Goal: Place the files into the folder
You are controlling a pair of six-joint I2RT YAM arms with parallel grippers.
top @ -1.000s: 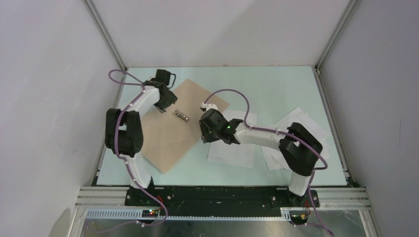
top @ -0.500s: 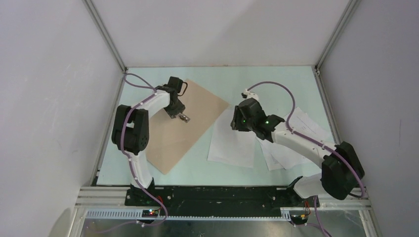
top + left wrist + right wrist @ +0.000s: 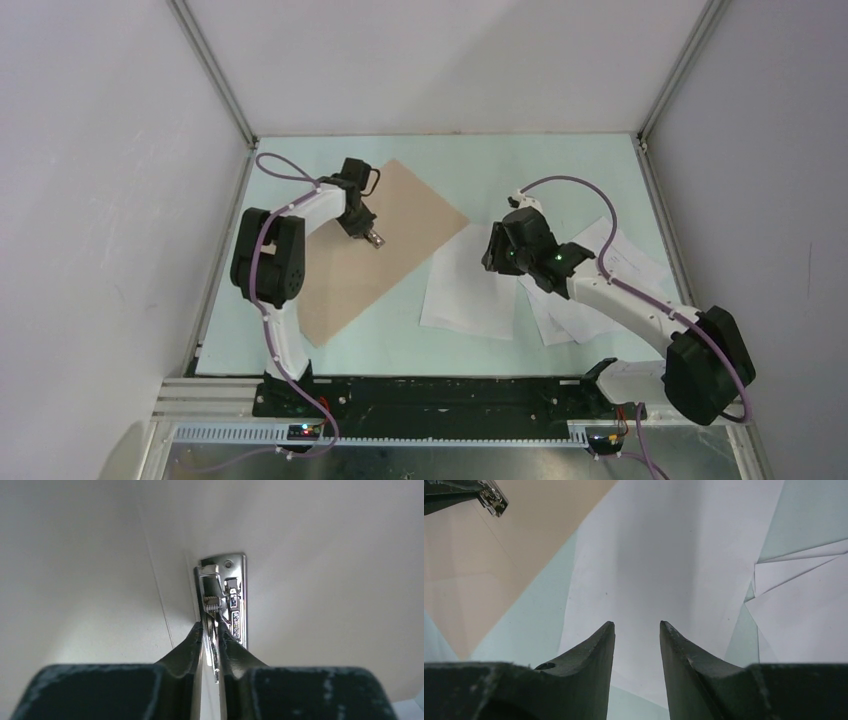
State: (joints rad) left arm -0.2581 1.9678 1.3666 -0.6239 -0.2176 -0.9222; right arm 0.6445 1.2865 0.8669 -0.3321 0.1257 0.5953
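Note:
The tan folder (image 3: 420,215) lies open and flat at the left of the table. Its metal clip (image 3: 376,240) sits on the spine. My left gripper (image 3: 371,236) is shut on the clip's raised lever (image 3: 232,600), which stands between the two fingers. The files are white sheets. One sheet (image 3: 465,295) lies just right of the folder, and a loose pile (image 3: 635,262) lies further right. My right gripper (image 3: 492,262) hangs open over the near sheet (image 3: 664,555), with nothing between its fingers. The folder (image 3: 524,540) and its clip (image 3: 491,497) show at the upper left of the right wrist view.
Pale green table top (image 3: 560,180) is bounded by white walls with metal corner posts at the back and sides. The right arm's body lies over part of the pile of sheets. The overlapping sheets (image 3: 804,605) show to the right of my right gripper.
My left gripper has moved onto the clip and closed on its lever. The right arm has swung rightward, off the folder, to above the white sheet. The folder has turned slightly.

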